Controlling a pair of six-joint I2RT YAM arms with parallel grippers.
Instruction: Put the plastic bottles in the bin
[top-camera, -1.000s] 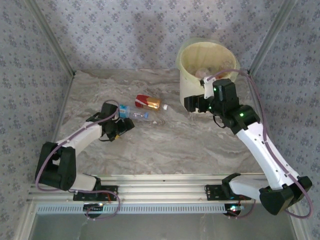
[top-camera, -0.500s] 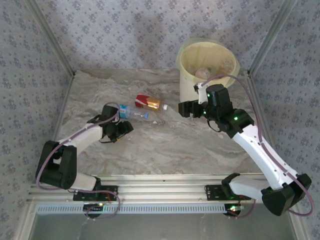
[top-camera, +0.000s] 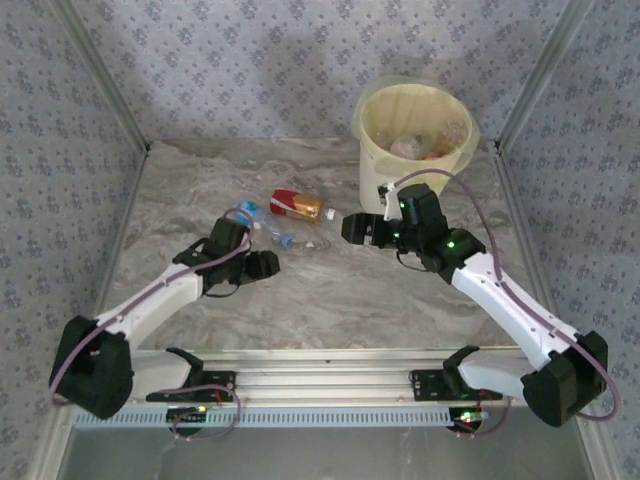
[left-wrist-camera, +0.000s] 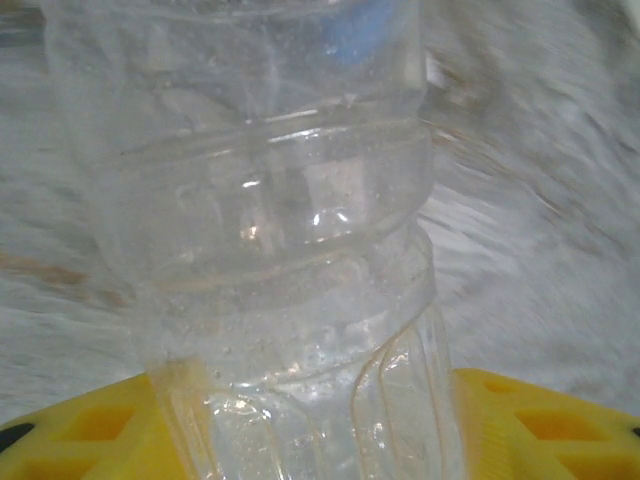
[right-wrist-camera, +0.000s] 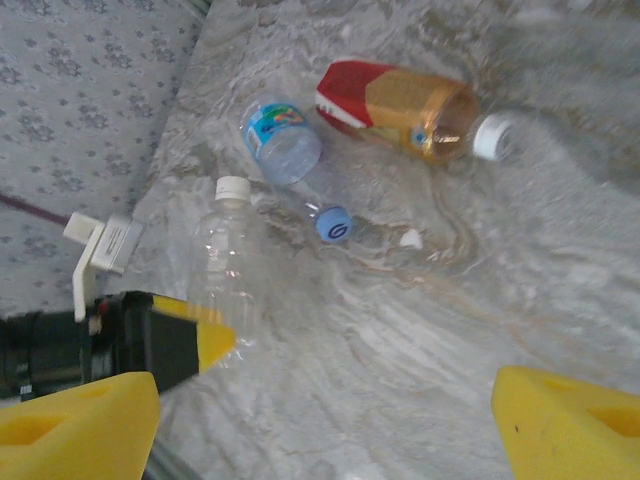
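Well, we have a catch on the left: the left gripper (left-wrist-camera: 320, 445) is clamped on a small clear plastic bottle (right-wrist-camera: 225, 265) with a ribbed body and a white cap. From the left wrist we see a yellow finger (left-wrist-camera: 90, 440) at each lower corner, pressed against the bottle's lower half. From the right wrist, the bottle sits left of centre with its cap pointing up the frame and its base end in that claw at the lower left. Whether it is clear of the marbled grey table (top-camera: 330, 290), we cannot tell.

Further up that frame, two more lie on their sides on the table. We spot a clear bottle with a blue label and blue cap (right-wrist-camera: 290, 160), and just beside it, to the upper right, an orange-tinted bottle with a red label and white cap (right-wrist-camera: 400, 100). Whether those two touch, we cannot say.

Over to the right gripper (top-camera: 352, 228): its jaws are spread wide with nothing between them, and it hovers mid-frame in the overhead view, right of the loose bottles. Up and to its right stands the tall round cream-white bin (top-camera: 375, 165), lined with a pale yellow-green bag. We make out a few pale and orange shapes inside, too small to sort.
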